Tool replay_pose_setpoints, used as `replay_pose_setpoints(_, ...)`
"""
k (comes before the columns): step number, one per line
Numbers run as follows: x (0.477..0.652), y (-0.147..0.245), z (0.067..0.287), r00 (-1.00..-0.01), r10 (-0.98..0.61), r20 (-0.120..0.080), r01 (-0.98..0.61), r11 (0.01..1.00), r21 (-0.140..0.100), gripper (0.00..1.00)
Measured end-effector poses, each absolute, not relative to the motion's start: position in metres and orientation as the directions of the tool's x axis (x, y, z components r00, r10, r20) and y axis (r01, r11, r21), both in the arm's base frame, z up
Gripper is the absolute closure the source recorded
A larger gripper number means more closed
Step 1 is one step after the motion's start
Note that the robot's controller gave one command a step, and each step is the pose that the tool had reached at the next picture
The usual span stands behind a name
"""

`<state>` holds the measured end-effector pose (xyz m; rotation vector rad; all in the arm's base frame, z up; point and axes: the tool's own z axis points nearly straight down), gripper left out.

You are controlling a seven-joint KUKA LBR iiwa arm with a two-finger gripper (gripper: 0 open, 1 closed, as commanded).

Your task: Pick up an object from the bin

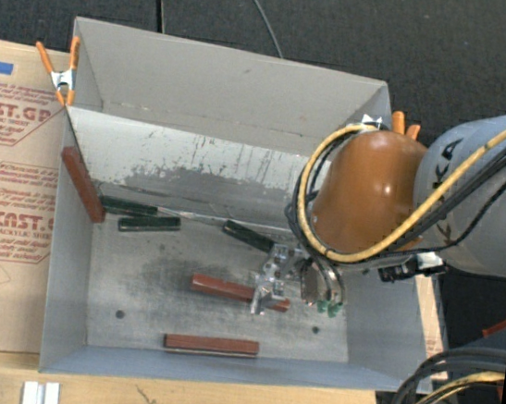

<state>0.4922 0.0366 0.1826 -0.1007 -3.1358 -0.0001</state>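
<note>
Reaching in from the right of the camera view, the arm is carrying its orange wrist cover (pixel 366 194) over the right side of the grey bin (pixel 240 162); the gripper (pixel 268 294) is hanging low over the floor, right of the middle; it is sitting at the right end of a flat red-brown stick (pixel 221 286), which is lying nearly level across the bin floor. How far the claw is open I cannot tell, nor whether it is clamping the stick. A second brown stick (pixel 211 344) is lying near the front wall, well apart from the gripper; a third brown stick (pixel 83 185) is leaning along the left wall. A dark green piece (pixel 250 236) is lying just behind the gripper at the foot of the back wall; two more green pieces (pixel 149 223) are resting together farther left.
</note>
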Motion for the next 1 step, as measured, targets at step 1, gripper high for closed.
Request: replay_pose_setpoints(1, 0.4947, 0.0347, 0.2237, -0.998, 0.066, -0.002, 0.066, 0.998, 0.001, 1.0)
